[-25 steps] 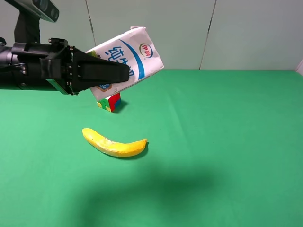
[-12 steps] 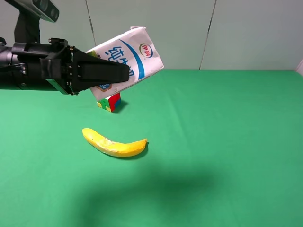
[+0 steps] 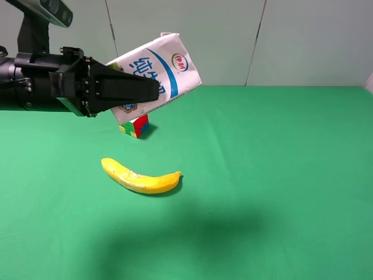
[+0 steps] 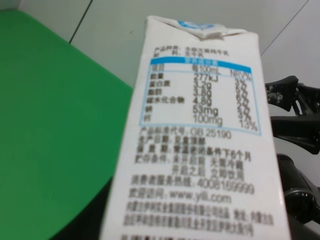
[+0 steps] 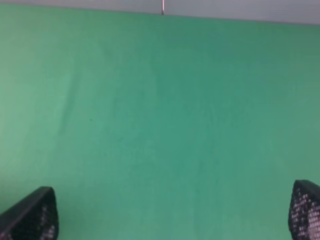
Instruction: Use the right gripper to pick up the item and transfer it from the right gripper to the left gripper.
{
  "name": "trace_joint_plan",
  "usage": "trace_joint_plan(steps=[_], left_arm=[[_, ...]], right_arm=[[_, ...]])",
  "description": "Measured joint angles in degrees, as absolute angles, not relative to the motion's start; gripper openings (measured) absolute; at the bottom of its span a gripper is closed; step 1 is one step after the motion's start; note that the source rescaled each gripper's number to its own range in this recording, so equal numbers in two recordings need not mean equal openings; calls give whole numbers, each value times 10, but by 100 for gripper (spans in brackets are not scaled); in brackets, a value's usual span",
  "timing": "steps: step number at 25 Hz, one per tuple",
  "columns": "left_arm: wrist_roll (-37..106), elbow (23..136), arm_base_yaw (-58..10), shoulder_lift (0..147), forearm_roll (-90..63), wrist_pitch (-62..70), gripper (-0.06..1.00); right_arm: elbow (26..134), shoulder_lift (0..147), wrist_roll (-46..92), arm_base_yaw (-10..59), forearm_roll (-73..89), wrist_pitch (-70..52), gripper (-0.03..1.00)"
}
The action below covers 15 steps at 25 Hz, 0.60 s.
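- Left gripper (image 3: 148, 90) is clamping down on the milk carton (image 3: 166, 67), with the dark fingers closing over its lower side, so it's hanging in the air off the table.
- The carton is sitting tilted. Its long axis is running from low on the left arm's side up toward the right of the high view, and the folded top end is pointing away from the gripper, up and to the right.
- In the left wrist view the carton (image 4: 200, 150) is filling most of the shot. The nutrition panel is facing the camera and the top is at the far end.
- Right gripper (image 5: 167, 215) is hanging over bare green table (image 5: 160, 100) with its fingertips (image 5: 30, 215) spread wide apart, gripping nothing.
- A colourful cube (image 3: 135, 125) is sitting on the table (image 3: 280, 175) just below the carton in the high view.
- A banana (image 3: 143, 179) is lying nearer the camera, apart from the cube.
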<state>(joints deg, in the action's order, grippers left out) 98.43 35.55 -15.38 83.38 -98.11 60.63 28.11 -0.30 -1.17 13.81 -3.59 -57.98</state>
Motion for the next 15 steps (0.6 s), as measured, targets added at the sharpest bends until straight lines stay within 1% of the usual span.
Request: trace_joint_plan(steps=[11,13,15], left_arm=[[984,355,-154,834,-981,606,0],[984,355,-154,834,-980,606,0],[984,355,-154,834,-979,606,0]], right_arm=[[281,-3,-12,136,-34,-580,100],[281,-3,-12,122,-33,-579,100],[281,-3,-12,91,-33,-579,100]])
